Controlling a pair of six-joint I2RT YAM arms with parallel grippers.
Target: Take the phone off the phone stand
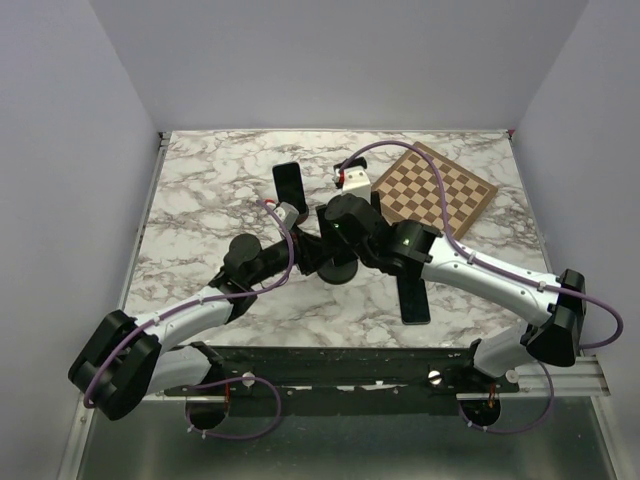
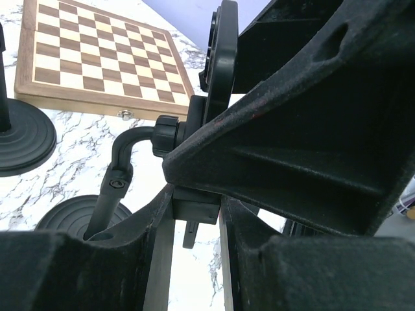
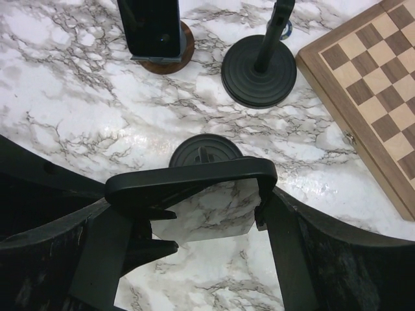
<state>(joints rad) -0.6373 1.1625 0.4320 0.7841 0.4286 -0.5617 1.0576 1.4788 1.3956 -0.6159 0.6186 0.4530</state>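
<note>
Bright, even light falls from above, and the top view is sharp throughout. In the right wrist view, left of the chessboard point(image 3: 369, 84), the marble tabletop point(image 3: 65, 97) shows a soft white glare. The round stand base point(image 3: 259, 71) casts only a faint shadow. The phone point(image 3: 188, 184) reads as detailless black. In the left wrist view, the left gripper's fingers point(image 2: 311, 278), below the chessboard, are dark and blurred.

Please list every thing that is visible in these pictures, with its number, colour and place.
table: one, white marble, under everything.
chessboard: one, brown and cream, far right.
phone: one, black, at the middle stand.
upright phone: one, dark, far centre.
flat phone: one, black, near right.
middle stand: one, black, centre.
second black stand: one, far centre.
brown-based stand: one, under the upright phone.
white thing: one, with red, left of chessboard; unclear.
left pincer: one, black, on the middle stand.
right pincer: one, black, closing on the phone.
</note>
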